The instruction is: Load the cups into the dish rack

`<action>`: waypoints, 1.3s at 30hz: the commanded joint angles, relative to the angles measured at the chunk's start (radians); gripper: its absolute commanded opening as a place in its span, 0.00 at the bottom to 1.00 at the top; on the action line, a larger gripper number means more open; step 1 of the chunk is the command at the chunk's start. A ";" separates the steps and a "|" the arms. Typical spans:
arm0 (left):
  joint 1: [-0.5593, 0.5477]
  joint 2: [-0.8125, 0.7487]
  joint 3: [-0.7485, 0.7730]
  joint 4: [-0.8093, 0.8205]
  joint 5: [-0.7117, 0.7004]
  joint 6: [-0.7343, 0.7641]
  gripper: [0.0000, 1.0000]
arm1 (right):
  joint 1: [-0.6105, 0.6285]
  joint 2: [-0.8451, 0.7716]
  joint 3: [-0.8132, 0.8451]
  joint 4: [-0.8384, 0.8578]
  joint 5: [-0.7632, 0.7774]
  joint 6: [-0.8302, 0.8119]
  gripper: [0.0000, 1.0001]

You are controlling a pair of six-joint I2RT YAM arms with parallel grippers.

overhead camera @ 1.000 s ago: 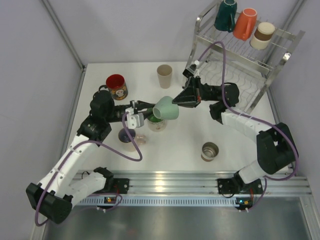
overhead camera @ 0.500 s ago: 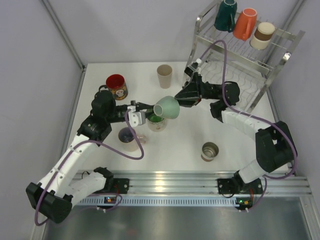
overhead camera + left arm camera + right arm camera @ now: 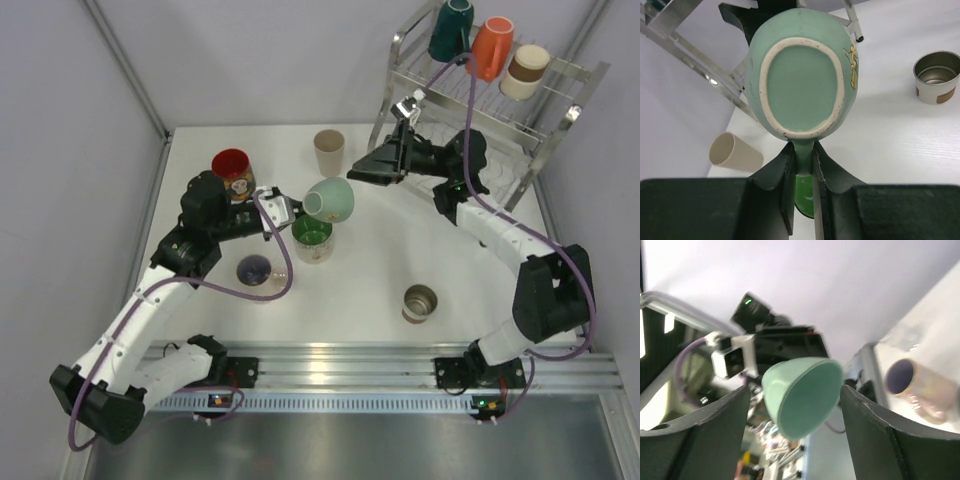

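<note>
Now the left tool (image 3: 803, 152) pinches only the handle of the mint cup (image 3: 802, 85), aloft over the green-lined cup (image 3: 312, 238) midway between the desk's (image 3: 480, 270) left and right edges, while the right tool (image 3: 794, 392) gapes wide beside it, so a mistimed handover could drop it.

We see a white table (image 3: 400, 245) under soft, even light. Behind the table and at both its sides stand plain pale grey walls (image 3: 260, 60), joined by slim metal posts (image 3: 125, 68). Along the table's near edge runs a ribbed aluminium rail (image 3: 350, 358), then a dull grey metal sheet (image 3: 350, 445).
</note>
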 commanded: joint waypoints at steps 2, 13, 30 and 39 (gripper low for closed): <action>-0.002 0.011 0.117 -0.003 -0.116 -0.179 0.00 | -0.013 -0.144 0.252 -1.080 0.274 -0.988 0.75; -0.004 0.116 0.231 -0.014 -0.338 -0.578 0.00 | 0.158 -0.365 0.101 -1.013 0.776 -0.917 1.00; -0.002 0.217 0.398 -0.106 -0.482 -1.093 0.00 | 0.482 -0.389 0.072 -1.049 1.184 -1.564 0.93; -0.007 0.242 0.415 -0.142 -0.545 -1.149 0.00 | 0.599 -0.383 0.048 -0.957 1.419 -1.707 0.86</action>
